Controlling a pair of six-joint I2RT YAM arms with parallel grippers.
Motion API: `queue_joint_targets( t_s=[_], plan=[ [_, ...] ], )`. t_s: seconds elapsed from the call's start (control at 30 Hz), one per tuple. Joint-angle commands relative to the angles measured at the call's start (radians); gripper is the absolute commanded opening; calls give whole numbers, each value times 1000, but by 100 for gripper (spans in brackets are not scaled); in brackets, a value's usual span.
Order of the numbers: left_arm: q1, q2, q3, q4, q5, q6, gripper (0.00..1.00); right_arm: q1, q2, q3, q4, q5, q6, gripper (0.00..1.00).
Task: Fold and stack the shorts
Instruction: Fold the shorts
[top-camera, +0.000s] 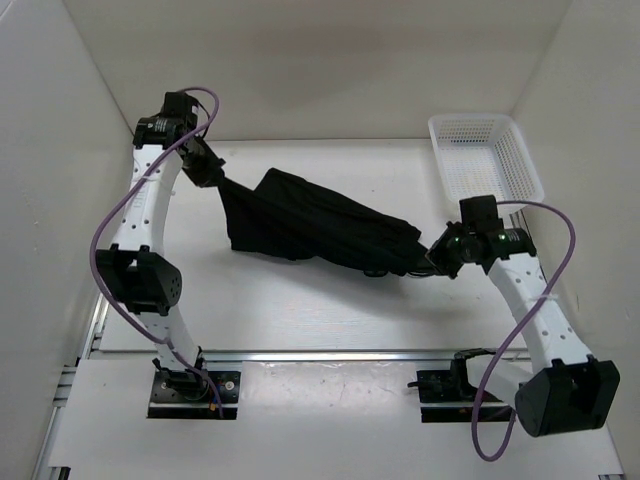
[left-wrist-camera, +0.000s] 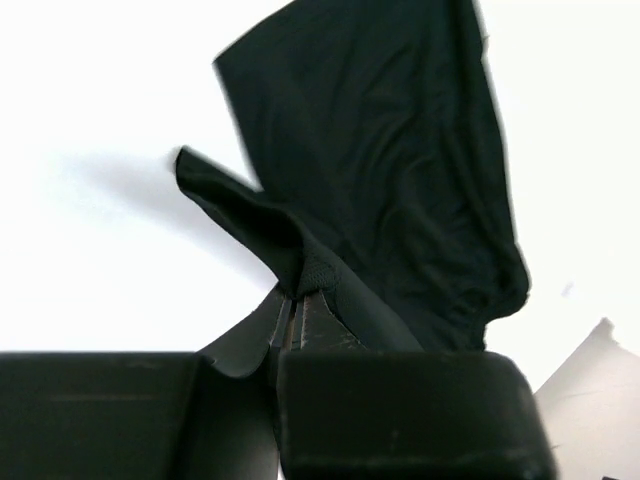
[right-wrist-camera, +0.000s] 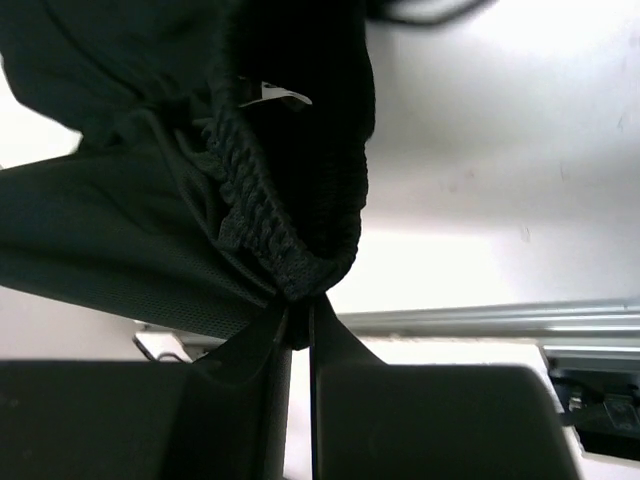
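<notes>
Closest in, the left fingers (left-wrist-camera: 318, 322) pinch a hem corner of the black shorts (top-camera: 310, 225), and the right fingers (right-wrist-camera: 262, 345) clamp the ribbed waistband. Stretched between both arms, the shorts span the middle of the table (top-camera: 300, 305), with a white basket (top-camera: 485, 160) at its far right.

we see the shorts (top-camera: 310, 225), plain black soft fabric, bunched and drawn into a sagging band from far left to near right. the ribbed waistband (right-wrist-camera: 260, 215) is gathered at the right end, a hem corner (left-wrist-camera: 300, 250) pulled up at the left.
</notes>
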Motion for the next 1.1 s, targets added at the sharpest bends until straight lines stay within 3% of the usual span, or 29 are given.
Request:
queue_joint_targets(
  t_s=[0.0, 0.17, 0.43, 0.57, 0.8, 0.93, 1.07],
  plan=[
    [13, 31, 139, 15, -67, 20, 10, -2, 79, 114, -58, 110, -51, 0],
    [13, 175, 308, -6, -33, 29, 10, -2, 202, 208, -49, 154, -74, 0],
    [22, 144, 285, -6, -33, 39, 10, -2, 179, 253, -49, 182, -150, 0],
    [68, -24, 138, -6, -69, 57, 10, -2, 77, 185, -71, 159, -227, 0],
    [111, -308, -342, 18, -124, 66, 10, 7, -85, -83, -111, 78, -272, 0],
    [102, -376, -521, 81, -93, 66, 10, 7, -106, -204, -102, 18, -263, 0],
    [42, -361, -502, 92, -107, 45, 10, 7, -106, -185, -102, 52, -250, 0]
  ],
)
